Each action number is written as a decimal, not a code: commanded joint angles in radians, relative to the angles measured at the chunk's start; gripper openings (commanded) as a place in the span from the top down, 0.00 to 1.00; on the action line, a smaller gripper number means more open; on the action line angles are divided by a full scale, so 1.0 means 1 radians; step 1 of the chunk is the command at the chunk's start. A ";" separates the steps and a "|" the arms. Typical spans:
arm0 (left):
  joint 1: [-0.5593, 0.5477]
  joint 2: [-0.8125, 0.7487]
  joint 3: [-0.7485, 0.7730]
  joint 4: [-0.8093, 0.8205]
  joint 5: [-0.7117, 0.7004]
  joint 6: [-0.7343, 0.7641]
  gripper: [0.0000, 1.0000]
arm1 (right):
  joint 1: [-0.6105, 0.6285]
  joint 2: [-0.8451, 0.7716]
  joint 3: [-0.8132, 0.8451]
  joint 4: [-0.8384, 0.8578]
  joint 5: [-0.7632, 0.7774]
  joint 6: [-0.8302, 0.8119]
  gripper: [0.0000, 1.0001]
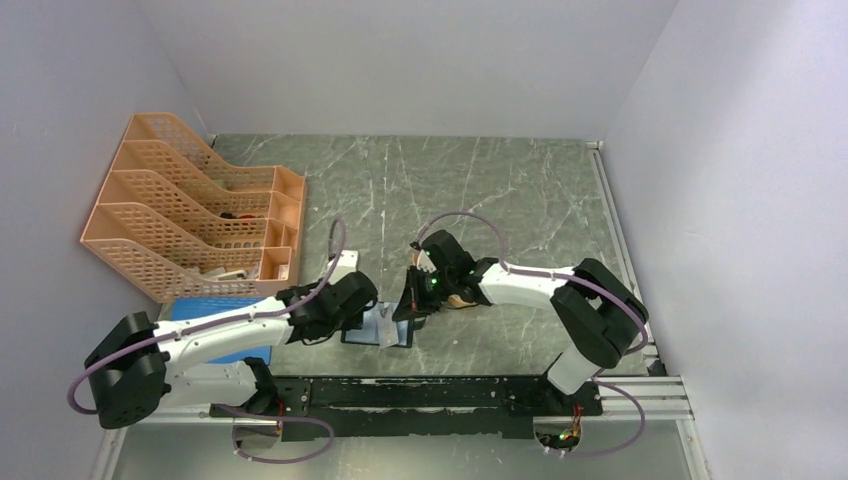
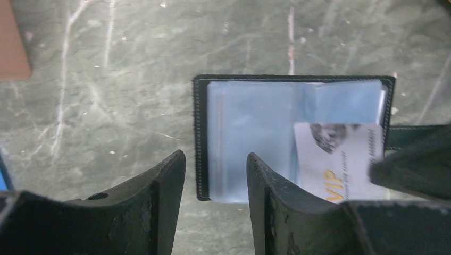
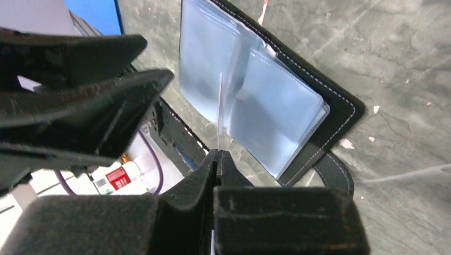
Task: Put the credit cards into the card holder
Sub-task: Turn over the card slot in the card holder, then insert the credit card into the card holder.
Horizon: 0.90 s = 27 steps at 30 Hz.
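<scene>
The black card holder (image 2: pixel 291 85) lies open on the table, its bluish inner pockets (image 3: pixel 276 106) facing up; it also shows in the top view (image 1: pixel 385 330). My right gripper (image 3: pixel 217 154) is shut on a white credit card (image 2: pixel 340 156) with an orange "VIP" print. It holds the card on edge (image 3: pixel 219 111) against the pockets near the fold. My left gripper (image 2: pixel 215 175) is open, with one finger on each side of the holder's left edge, near its front corner. In the top view both grippers, left (image 1: pixel 362 318) and right (image 1: pixel 413 303), meet over the holder.
An orange mesh file rack (image 1: pixel 190 215) stands at the back left. A flat blue pad (image 1: pixel 215 312) lies under the left arm. A small white part of the arm shows behind the left gripper. An orange thing (image 1: pixel 462 300) shows under the right wrist.
</scene>
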 commanded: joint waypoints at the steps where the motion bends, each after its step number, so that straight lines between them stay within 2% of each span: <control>1: 0.055 -0.086 -0.042 -0.019 -0.035 -0.054 0.49 | 0.004 -0.037 -0.037 0.047 -0.009 0.021 1.00; 5: 0.111 -0.140 -0.087 0.000 0.013 -0.056 0.50 | 0.004 -0.030 -0.051 0.078 -0.041 0.028 1.00; 10: 0.157 -0.137 -0.136 0.016 0.075 -0.071 0.50 | 0.004 -0.002 -0.061 0.124 -0.069 0.057 1.00; 27: 0.165 -0.145 -0.179 0.028 0.100 -0.088 0.52 | -0.009 0.003 -0.105 0.161 -0.058 0.099 1.00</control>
